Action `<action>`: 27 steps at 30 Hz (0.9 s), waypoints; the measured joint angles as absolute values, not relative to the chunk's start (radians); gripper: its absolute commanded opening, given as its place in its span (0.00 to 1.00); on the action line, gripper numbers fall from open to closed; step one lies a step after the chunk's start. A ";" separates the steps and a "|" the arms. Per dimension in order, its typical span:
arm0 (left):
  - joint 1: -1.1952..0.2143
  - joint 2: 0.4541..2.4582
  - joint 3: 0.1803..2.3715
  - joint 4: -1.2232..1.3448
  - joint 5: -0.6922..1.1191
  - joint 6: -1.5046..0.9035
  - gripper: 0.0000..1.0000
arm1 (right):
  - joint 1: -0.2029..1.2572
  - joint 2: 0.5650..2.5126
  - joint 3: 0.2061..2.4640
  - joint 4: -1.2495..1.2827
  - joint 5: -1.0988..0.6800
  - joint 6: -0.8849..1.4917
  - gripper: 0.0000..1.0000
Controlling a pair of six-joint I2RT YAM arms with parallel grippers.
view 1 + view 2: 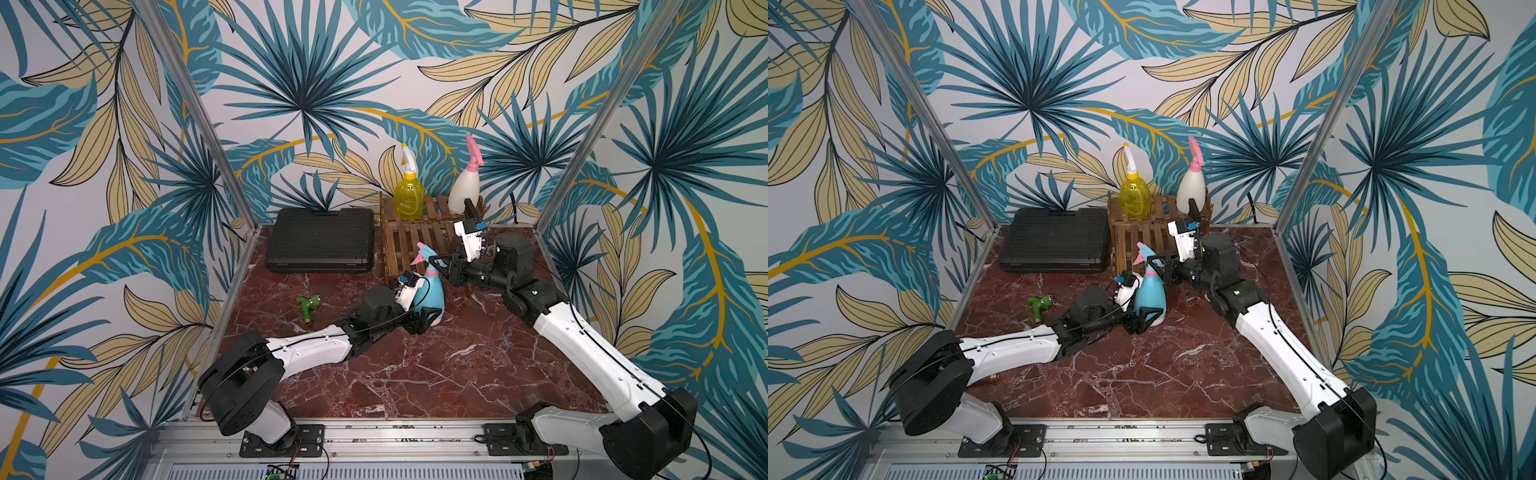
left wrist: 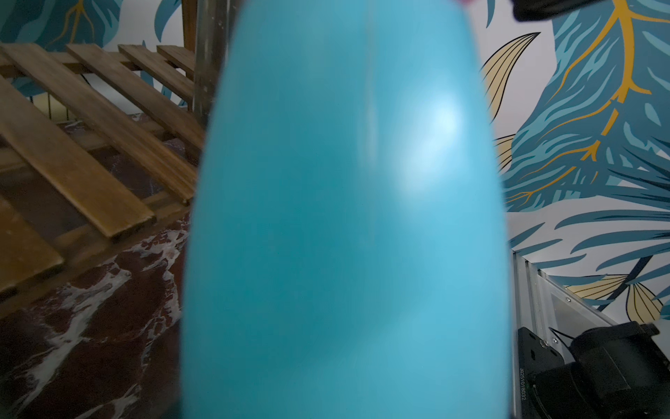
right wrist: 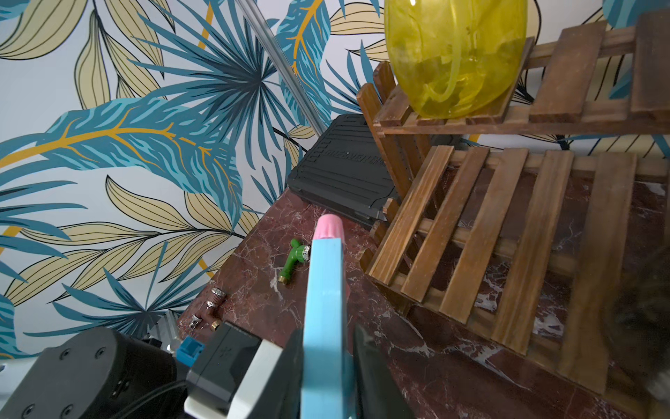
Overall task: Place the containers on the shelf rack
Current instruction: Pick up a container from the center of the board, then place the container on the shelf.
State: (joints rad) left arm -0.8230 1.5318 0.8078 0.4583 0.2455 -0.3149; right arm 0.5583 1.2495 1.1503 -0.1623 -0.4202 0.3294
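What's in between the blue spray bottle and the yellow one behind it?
The shelf rack puts its lower step there, slats bare, between the light blue bottle and the yellow bottle, which stands on the upper step. Both top views show it.

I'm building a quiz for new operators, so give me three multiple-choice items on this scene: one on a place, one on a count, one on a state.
1. Where is the yellow bottle?
A) on the rack's top step
B) on its lower step
C) beside it

2. How many bottles are on the rack?
A) one
B) two
C) four

3. The blue bottle is:
A) lying flat
B) held upright in the air, with the right gripper closing on its sprayer
C) set on the rack

Key:
1 A, it stands on the top slats.
2 B, only the yellow and white bottle are there.
3 B, the right wrist view shows the fingers hugging the sprayer.
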 measured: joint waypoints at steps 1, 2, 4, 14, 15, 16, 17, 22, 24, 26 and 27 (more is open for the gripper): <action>-0.823 1.532 0.808 0.453 0.246 -0.315 0.81 | 0.559 1.250 1.150 -0.167 -0.408 0.321 0.13; -0.823 1.532 0.808 0.452 0.247 -0.313 0.88 | 0.560 1.250 1.150 -0.170 -0.397 0.321 0.10; -0.824 1.532 0.808 0.463 0.257 -0.307 1.00 | 0.564 1.250 1.150 -0.175 -0.380 0.321 0.05; -0.822 1.524 0.733 0.613 0.319 -0.284 1.00 | 0.578 1.182 1.106 -0.172 -0.288 0.299 0.00; -0.822 1.518 0.724 0.618 0.319 -0.282 1.00 | 0.579 1.170 1.097 -0.169 -0.274 0.294 0.00; -0.822 1.505 0.712 0.620 0.318 -0.278 1.00 | 0.579 1.158 1.089 -0.164 -0.261 0.287 0.00; -0.822 1.490 0.700 0.620 0.318 -0.275 1.00 | 0.580 1.145 1.080 -0.160 -0.247 0.280 0.00; -0.813 1.344 0.648 0.583 0.316 -0.242 1.00 | 0.589 1.068 1.023 -0.112 -0.156 0.223 0.00; -0.798 1.271 0.641 0.552 0.318 -0.231 1.00 | 0.595 1.044 1.007 -0.088 -0.116 0.197 0.00; -0.762 1.199 0.640 0.504 0.313 -0.221 1.00 | 0.609 1.024 0.995 -0.055 -0.073 0.172 0.00; -0.738 1.163 0.640 0.472 0.305 -0.214 1.00 | 0.620 1.016 0.991 -0.038 -0.050 0.158 0.00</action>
State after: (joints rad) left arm -0.7376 1.1633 0.6399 0.4717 0.3054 -0.2138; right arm 0.6201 1.0157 0.9909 -0.0380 -0.0498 0.1581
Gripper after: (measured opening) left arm 0.999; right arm 0.175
